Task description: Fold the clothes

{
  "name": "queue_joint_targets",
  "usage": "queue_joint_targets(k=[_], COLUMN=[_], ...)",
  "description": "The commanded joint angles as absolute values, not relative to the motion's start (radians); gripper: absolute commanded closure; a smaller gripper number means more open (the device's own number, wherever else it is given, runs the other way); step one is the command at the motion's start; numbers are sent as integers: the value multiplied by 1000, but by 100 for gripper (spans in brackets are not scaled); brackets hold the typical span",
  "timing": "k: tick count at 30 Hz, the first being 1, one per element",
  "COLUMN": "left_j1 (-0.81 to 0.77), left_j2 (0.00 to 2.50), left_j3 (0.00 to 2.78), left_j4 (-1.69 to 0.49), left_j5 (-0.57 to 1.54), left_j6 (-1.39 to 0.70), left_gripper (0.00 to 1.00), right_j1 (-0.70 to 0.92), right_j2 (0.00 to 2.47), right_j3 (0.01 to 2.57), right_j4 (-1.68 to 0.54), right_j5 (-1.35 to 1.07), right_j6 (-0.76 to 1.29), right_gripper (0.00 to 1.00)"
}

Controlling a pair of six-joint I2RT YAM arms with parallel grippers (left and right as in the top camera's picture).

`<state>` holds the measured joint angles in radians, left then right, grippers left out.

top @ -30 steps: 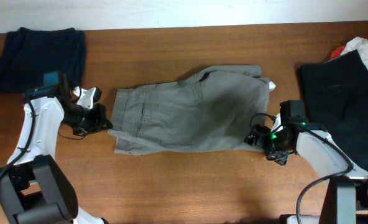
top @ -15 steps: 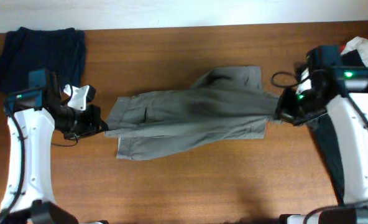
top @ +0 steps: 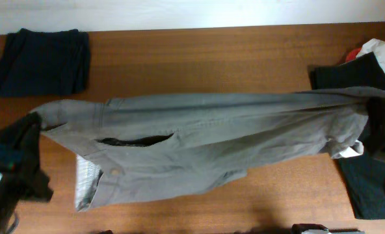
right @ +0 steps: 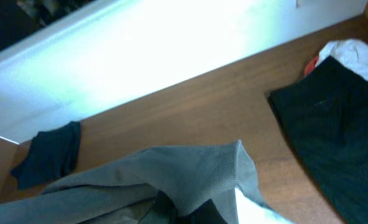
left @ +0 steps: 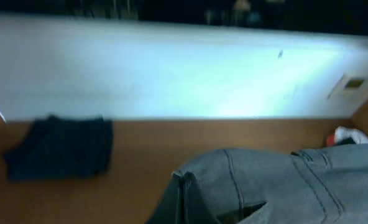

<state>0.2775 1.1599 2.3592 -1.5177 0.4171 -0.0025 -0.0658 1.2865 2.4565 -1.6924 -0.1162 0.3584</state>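
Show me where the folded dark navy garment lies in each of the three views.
Overhead: dark navy garment at the far left corner of the table.
Left wrist: dark navy garment at left, mid height, under the white wall.
Right wrist: dark navy garment at lower left, small.
Shared landmark: grey-olive shorts, in all three.

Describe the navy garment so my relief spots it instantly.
Start at the wooden table's far left corner, by the white wall. The navy garment lies there alone, a compact dark-blue square. The grey-olive shorts stretch mid-table; the black garment sits far right.
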Motion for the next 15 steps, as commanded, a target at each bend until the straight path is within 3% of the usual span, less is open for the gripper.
queue_joint_targets(k=[1,5,7,10,13,14,15], left_j1=[287,287,287,306,382,394,398], left_j2=[1180,1375,1589,1890,2104,2136,2162], left_j3=[2473,2443,2441,2441,2441,2441,2441], left_j4=[-1488,-1499,-1480,-1478,-1434,-1402,-1376], left_j5=[380,359,207,-75,-186,-187,-180], left_j6=[-53,-52,-53,-63,-91,-91,-90], left_gripper=[100,100,100,100,100,99,61], right_j1=[-73,-72,-68,94,256,265,266], right_j2=[1305,1460,1639,1898,2141,2178,2202], right_j3=[2542,2543,2542,2541,2541,2541,2541], right_j4=[-1678,-1629,-1542,-1398,-1212,-1173,-1153], right_j5=[-66,-84,-247,-309,-268,-220,-164], right_j6=[357,374,374,380,427,427,427], right_gripper=[96,96,96,96,96,88,61])
